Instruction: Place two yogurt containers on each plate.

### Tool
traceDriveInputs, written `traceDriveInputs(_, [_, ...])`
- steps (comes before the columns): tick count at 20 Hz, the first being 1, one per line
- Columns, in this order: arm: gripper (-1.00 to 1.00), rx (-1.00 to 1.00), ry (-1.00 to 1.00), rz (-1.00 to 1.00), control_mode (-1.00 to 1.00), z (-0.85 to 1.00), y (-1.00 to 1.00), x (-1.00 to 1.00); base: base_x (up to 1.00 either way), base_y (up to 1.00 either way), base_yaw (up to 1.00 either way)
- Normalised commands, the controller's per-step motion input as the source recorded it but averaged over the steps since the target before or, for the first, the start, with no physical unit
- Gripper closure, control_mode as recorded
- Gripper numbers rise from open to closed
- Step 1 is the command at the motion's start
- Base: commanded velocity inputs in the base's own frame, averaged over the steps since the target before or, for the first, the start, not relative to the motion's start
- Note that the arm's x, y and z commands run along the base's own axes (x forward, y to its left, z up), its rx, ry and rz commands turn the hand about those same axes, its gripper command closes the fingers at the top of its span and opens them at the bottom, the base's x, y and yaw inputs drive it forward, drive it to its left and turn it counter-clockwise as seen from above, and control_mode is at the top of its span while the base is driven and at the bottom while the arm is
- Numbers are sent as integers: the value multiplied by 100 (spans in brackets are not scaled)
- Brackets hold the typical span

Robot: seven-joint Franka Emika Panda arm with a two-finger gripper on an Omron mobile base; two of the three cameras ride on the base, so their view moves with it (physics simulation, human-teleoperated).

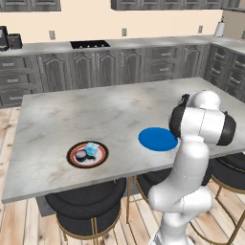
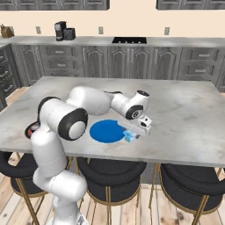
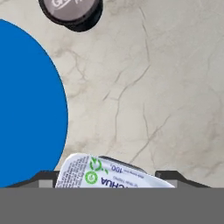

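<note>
One pale blue yogurt tub [image 3: 109, 173] sits between the gripper [image 3: 109, 177] fingers, which close around it just beside the blue plate [image 3: 26, 105].

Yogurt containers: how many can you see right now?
4. Dark tub and pale blue tub on the patterned plate; blue tub at the gripper; dark tub beside the blue plate.

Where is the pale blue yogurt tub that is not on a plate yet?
In the right base view, the pale blue yogurt tub is held above the marble counter just right of the blue plate, under the gripper; the hand view shows it between the fingertips.
</note>
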Motion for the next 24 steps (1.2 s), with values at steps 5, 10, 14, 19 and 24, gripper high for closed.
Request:
traceDriveInputs(5, [100,-5,0,1,-100,6,98,7,0,0,0])
traceDriveInputs(10, [100,0,9,2,-100,0,83,31,0,0,0])
traceDriveInputs(14, [100,1,14,7,-100,0,51,43,0,0,0])
traceDriveInputs(19, [100,3,8,4,-100,0,19,50,0,0,0])
traceDriveInputs(24, [100,8,2,2,-100,-1,9,30,0,0,0])
